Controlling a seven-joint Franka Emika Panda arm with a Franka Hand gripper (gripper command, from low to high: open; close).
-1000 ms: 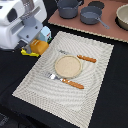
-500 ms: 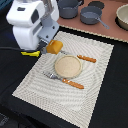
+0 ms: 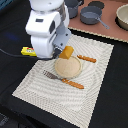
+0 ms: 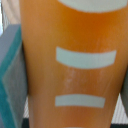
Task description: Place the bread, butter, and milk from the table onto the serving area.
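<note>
The bread (image 4: 75, 65) fills the wrist view, an orange-brown slab crossed by pale score lines, with a teal-and-grey shape pressed along one edge that I cannot identify for certain. In the exterior view the bread (image 3: 67, 52) hangs at centre frame beneath the white arm, and the claw (image 3: 64, 49) is clenched on it, though the fingers themselves are hidden by the arm's body. It sits just above the upper-left rim of the round plate (image 3: 68, 67), over the serving area (image 3: 95, 85). Lower in the frame a fork (image 3: 60, 79) lies beside the plate, and a knife (image 3: 86, 59) lies at its upper right. At left, the butter (image 3: 27, 50) rests on the dark tabletop (image 3: 15, 25), just off the mat's edge. Pots (image 3: 92, 15) stand at the upper right. The milk is not clearly visible.

The risk, as I judge it, is releasing half on the plate rim: the loaf could tip, roll onto the cutlery, or slide off the mat.
</note>
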